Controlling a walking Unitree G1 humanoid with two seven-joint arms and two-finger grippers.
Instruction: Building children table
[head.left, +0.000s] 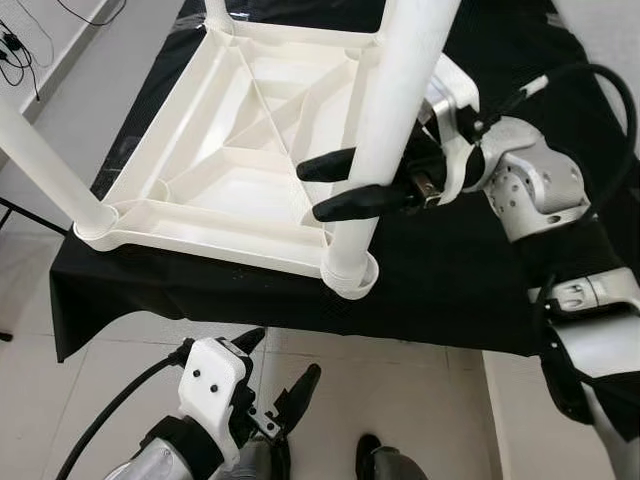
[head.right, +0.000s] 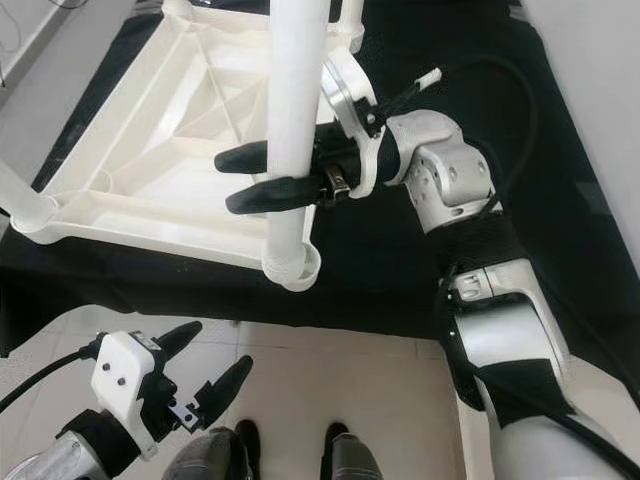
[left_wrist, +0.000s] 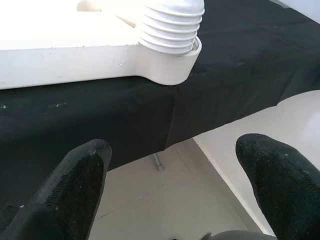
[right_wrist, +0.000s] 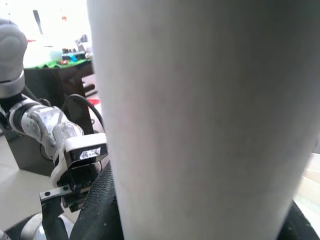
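You see right gripper (head.right: 240, 178) hugging white table leg (head.right: 292, 130), one black finger each side. Leg stands in corner socket of upside-down white tabletop (head.left: 225, 160) at near edge of black cloth table (head.left: 440, 290). Left gripper (head.left: 285, 375) down low over pale tiled floor (head.left: 420, 410), fingers spread, holding nothing. Leg top cut off.

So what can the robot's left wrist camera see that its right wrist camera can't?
Left wrist view: the ribbed screw end of the leg sitting in the tabletop's corner socket, the black cloth and floor, past the open left tool. Right wrist view: the left tool from across, plus a far-off dark table. Both show the same white leg.
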